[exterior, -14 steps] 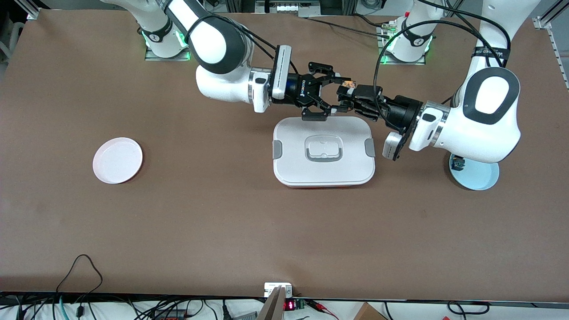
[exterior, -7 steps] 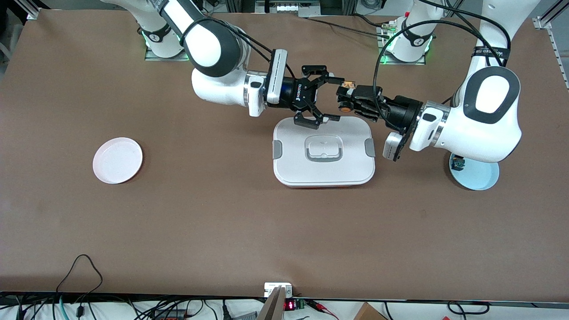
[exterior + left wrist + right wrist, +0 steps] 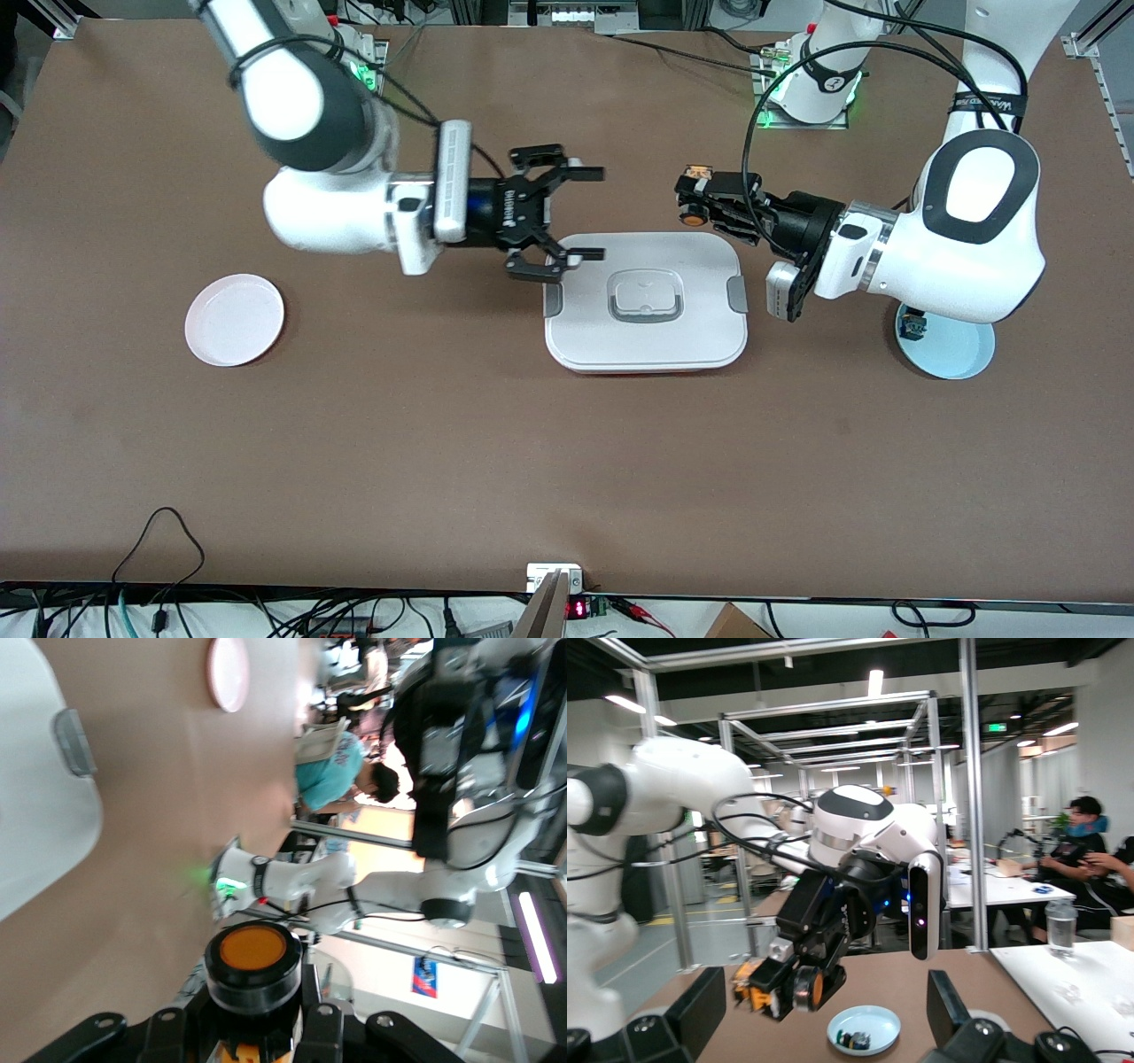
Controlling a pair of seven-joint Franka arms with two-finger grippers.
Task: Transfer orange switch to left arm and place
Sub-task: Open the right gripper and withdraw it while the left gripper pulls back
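Left gripper (image 3: pixel 695 197) clamps the switch (image 3: pixel 687 213) in the air just off the box (image 3: pixel 645 337); right gripper (image 3: pixel 574 213) gapes empty over the box edge; switch looks tiny, light, rigid, slippery, so pinch its black barrel.

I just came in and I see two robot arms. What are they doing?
The left gripper is shut on the orange switch, holding it up in the air near the box. The right gripper is open and holds nothing, over the table by the box's edge. A white plate waits at the right arm's end.
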